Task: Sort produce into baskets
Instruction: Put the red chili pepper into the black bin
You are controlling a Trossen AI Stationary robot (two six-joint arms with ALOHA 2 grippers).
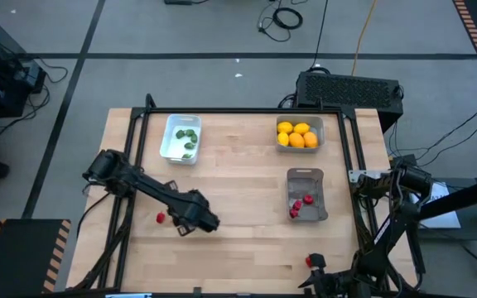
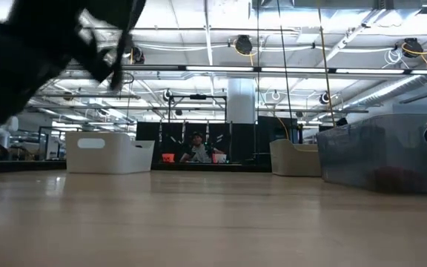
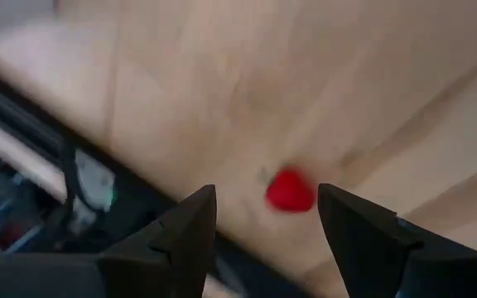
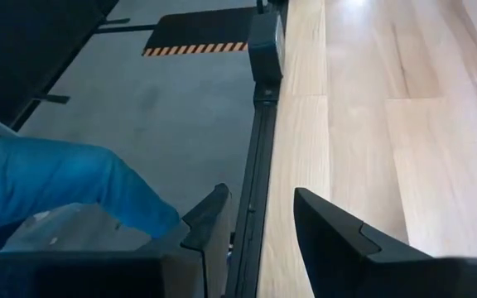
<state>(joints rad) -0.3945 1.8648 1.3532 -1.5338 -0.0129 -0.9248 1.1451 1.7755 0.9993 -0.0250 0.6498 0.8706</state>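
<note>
Left pincer [image 3: 263,223] spread apart over a blurred, seemingly untouched red berry [image 3: 290,191] on the table [image 1: 238,207].

In the left wrist view the red berry [image 3: 290,190] between the left hand's [image 3: 265,219] spread fingers is blurred, as is the desk [image 3: 305,74] around it. At the high view's bottom edge the right hand [image 1: 315,266] is partly cut off. In the low view, a blurred dark arm [image 2: 43,44] fills the upper left corner, and the darker grey basket's [image 2: 391,152] contents show only as a reddish smudge.
</note>
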